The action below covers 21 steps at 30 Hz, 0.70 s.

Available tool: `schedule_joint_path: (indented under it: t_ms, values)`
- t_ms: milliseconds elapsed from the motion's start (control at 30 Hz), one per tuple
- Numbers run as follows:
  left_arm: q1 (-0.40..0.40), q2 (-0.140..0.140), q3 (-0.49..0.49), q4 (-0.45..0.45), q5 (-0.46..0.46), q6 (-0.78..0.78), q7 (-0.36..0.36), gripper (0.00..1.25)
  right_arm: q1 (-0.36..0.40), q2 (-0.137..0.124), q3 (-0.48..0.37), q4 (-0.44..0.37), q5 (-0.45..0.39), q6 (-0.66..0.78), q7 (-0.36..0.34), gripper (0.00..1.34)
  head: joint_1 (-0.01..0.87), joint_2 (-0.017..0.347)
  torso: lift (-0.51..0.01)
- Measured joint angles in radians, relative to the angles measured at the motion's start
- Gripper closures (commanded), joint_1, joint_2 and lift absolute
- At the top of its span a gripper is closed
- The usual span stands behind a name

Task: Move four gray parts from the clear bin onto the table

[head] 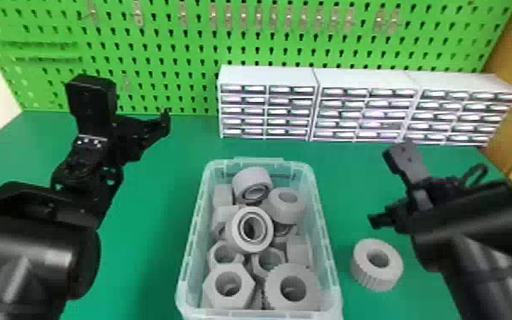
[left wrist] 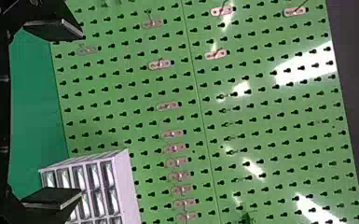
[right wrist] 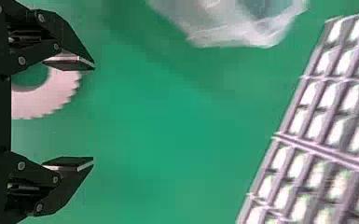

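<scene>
Right gripper (right wrist: 93,114): fingers spread apart, nothing between them, held over the green table (head: 153,212) to the right of the clear bin (head: 331,264). Left gripper (left wrist: 82,113) also empty, fingers apart, parked in the air left of the bin. One ridged gray part (head: 370,276) is on the table, hole up, just beside the bin's right wall. The other gray parts are heaped in the bin, a round one (head: 234,236) lying tilted on top.

Step judged as between transfers — one part counted as out, three to go. Next, the right gripper should be brought over the bin, lined up on an exposed part and lowered with the walls avoided.

The heap can be read in the head view; in the right wrist view just a cut-off piece of the bin is caught, but the finger gap is shown plainly — and the ridged part's teeth, partly behind one finger.
</scene>
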<state>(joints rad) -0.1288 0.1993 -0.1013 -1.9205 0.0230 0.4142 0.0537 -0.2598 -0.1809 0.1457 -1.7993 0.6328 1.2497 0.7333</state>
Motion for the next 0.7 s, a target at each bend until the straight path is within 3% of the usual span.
schedule_joint_path:
  t_ms: [233, 700]
  values:
    - [0.0, 0.0, 0.0, 0.0, 0.0, 0.001, 0.0, 0.11, -0.054, -0.013, 0.066, -0.059, -0.059, 0.035, 0.0, 0.52, 0.686, 0.026, -0.05]
    - [-0.003, 0.0, -0.007, 0.003, -0.008, 0.009, 0.0, 0.11, -0.151, -0.013, 0.224, -0.046, -0.238, 0.107, 0.0, 0.52, 0.686, 0.026, -0.05]
